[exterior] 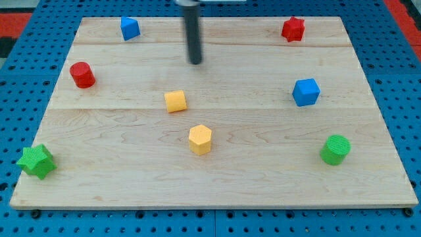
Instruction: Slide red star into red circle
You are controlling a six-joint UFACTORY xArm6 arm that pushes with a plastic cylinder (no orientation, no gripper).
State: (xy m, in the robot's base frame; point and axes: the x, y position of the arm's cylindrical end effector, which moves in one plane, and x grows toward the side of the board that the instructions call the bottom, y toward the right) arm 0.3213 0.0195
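The red star (293, 29) sits near the view's top right corner of the wooden board (263, 178). The red circle (83, 75), a short red cylinder, stands at the view's left, in the upper half. My tip (196, 62) is at the end of the dark rod coming down from the view's top centre. It touches no block. It is well to the left of the red star and well to the right of the red circle, above the yellow square block.
A blue block (129, 28) lies at the top left, a blue cube (306, 92) at the right. A yellow square block (175, 101) and a yellow hexagon (200, 139) sit mid-board. A green star (35, 161) is bottom left, a green cylinder (336, 149) bottom right.
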